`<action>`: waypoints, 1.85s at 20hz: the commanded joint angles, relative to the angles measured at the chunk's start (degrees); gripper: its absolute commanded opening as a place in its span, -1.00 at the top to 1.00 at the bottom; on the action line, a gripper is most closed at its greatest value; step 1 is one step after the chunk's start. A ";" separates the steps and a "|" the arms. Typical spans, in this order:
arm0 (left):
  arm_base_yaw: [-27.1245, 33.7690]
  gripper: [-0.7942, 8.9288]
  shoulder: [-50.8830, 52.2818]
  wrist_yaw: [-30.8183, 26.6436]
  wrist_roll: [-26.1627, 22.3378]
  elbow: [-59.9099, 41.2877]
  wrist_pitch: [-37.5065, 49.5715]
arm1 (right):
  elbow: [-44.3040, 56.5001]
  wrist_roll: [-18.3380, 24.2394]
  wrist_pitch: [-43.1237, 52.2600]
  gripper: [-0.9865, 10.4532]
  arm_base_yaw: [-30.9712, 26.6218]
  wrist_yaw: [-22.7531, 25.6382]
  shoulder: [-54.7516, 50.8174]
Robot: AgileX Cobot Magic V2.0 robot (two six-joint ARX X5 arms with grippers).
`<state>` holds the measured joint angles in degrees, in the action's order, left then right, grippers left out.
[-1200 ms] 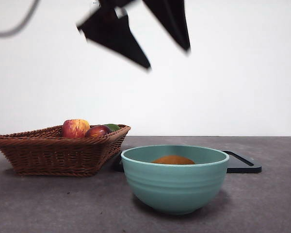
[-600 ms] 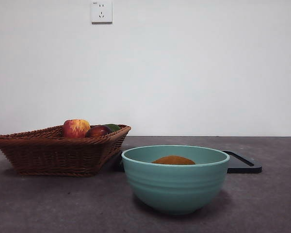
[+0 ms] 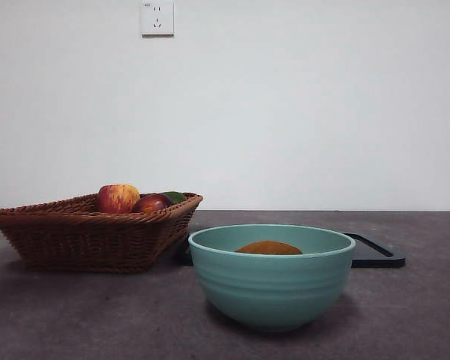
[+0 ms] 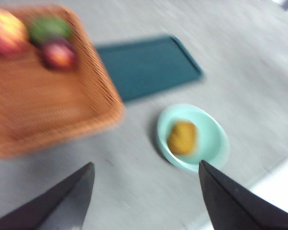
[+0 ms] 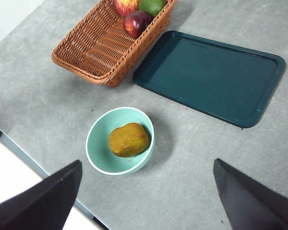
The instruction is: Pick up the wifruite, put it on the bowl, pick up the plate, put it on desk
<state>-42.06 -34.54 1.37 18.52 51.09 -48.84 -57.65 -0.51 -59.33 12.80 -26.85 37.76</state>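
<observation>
With both grippers' fingers spread empty above, the kiwifruit [image 5: 128,139] rests in the bowl [image 5: 97,147]; the stiff, slick-looking tray [image 5: 209,76] on the tabletop [image 5: 197,158] probably wants a rim grip.

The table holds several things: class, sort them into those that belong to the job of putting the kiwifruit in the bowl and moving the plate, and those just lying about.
Belonging to the job:
- kiwifruit, already lying in the bowl
- teal bowl
- dark tray, the only plate-like thing
- grey desk

Just lying about:
- wicker basket
- apple
- dark red fruit
- green fruit
</observation>
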 commanded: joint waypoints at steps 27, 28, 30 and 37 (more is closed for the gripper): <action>-0.33 0.12 1.29 6.60 -1.38 -0.26 0.77 | 15.69 -17.27 25.05 0.29 16.96 8.50 22.82; -0.33 0.12 1.27 6.60 -1.38 -0.26 0.77 | 15.69 -17.64 26.45 0.32 18.12 9.64 24.57; -0.33 0.12 1.25 6.60 -1.36 -0.26 0.68 | 15.69 -18.93 29.27 0.38 20.70 12.48 28.57; -0.33 0.13 1.25 6.60 -1.36 -0.26 0.28 | 15.69 -20.55 35.47 0.56 26.23 18.51 38.14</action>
<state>-42.06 -32.97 7.77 17.87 50.43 -48.82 -41.71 -20.21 -24.16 38.61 -8.73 75.40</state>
